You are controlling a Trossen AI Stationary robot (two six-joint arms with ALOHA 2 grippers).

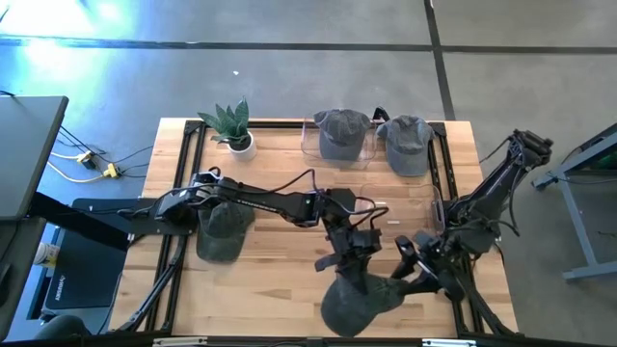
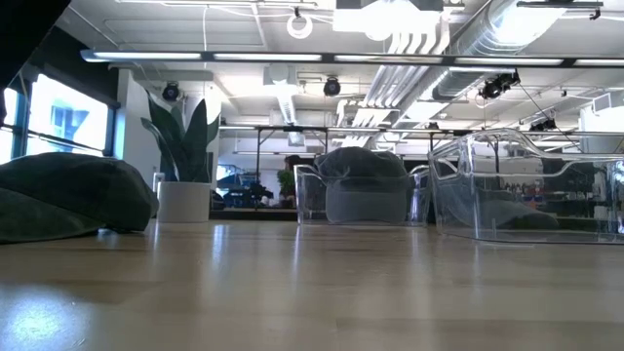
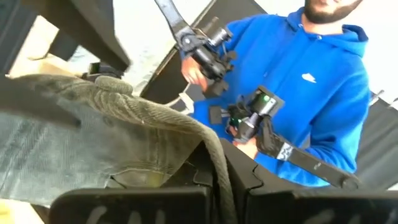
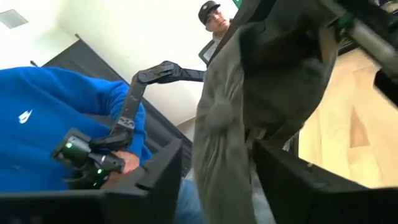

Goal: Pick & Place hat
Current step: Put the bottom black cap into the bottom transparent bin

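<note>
The left gripper [image 1: 359,262] is clenched on a dark olive hat [image 1: 362,299], which hangs from it near the front edge of the wooden surface [image 1: 280,251]; in the left wrist view the hat's fabric [image 3: 124,130] is pinched between the dark fingers. The right gripper [image 1: 416,273] is open around the same hat from the other side, cloth draped between its fingers in the right wrist view. A second hat [image 1: 224,227] lies under the left arm on the surface. Two more hats [image 1: 342,133] [image 1: 408,143] sit at the far edge, one inside a clear plastic box [image 1: 313,145], beside a potted plant [image 1: 234,128]. A person in a blue hoodie [image 3: 311,81] holds control handles beyond the surface.
</note>
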